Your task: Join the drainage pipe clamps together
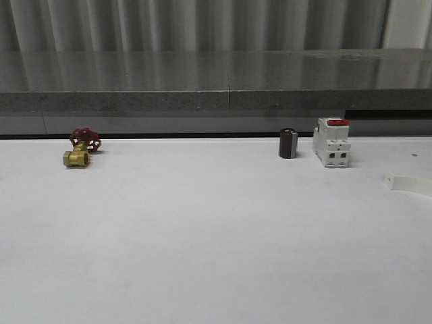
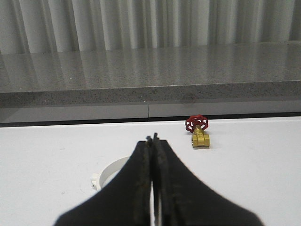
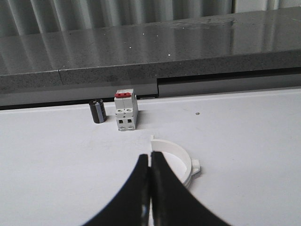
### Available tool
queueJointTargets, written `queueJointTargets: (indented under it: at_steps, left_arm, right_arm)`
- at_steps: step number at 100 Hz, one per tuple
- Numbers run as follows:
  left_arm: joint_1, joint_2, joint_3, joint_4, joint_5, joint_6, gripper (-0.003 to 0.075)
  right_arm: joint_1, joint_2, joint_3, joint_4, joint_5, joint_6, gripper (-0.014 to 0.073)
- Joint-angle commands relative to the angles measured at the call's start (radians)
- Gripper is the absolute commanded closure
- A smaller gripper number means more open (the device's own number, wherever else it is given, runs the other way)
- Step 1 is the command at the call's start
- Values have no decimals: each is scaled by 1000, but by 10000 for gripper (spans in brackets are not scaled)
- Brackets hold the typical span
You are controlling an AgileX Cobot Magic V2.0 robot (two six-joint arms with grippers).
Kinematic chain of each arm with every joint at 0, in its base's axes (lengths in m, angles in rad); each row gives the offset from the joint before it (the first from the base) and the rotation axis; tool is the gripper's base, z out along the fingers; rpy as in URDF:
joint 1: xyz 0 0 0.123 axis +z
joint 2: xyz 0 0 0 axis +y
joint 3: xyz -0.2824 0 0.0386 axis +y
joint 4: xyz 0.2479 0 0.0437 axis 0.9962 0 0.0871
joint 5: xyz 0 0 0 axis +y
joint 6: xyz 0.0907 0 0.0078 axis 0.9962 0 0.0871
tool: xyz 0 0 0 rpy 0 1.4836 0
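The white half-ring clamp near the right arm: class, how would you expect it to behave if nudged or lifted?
The clamp looks like thin plastic, so it is probably light and may skid on the smooth white table when nudged. It lies flat on its edge, so it is unlikely to roll. Its open curve might flex slightly if squeezed.

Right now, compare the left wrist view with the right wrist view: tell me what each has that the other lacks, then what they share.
Left wrist view: the brass valve with a red handwheel near the far edge of the table, and one white clamp half behind the left gripper.

Right wrist view: the white breaker with a red top, a dark cylinder beside it, and the other clamp half behind the right gripper.

Both: shut grippers, the white table, the grey ledge.
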Motion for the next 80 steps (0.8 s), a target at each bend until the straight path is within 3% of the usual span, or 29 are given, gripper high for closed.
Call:
queueJointTargets:
  at_steps: [1,25,37,60,80]
  left_arm:
    - [-8,-29,35,-3,-86,0,740]
    - [-8,-29,31,-3,-109,0,740]
    - [-8,-21,-47,-81,-85,-2,740]
    - [-8,186,-383,-99,241,-2,740]
    - [-8,469,-700,-97,682,-2,740]
  right_arm:
    - [-6,-22,-15,-3,-84,-8,641]
    - [-6,-22,-15,-3,-84,-8,641]
    - [-6,-22,-15,-3,-84,-8,641]
    - [-6,-22,-15,-3,-84,-8,641]
    - [-6,-22,-15,-3,-84,-8,641]
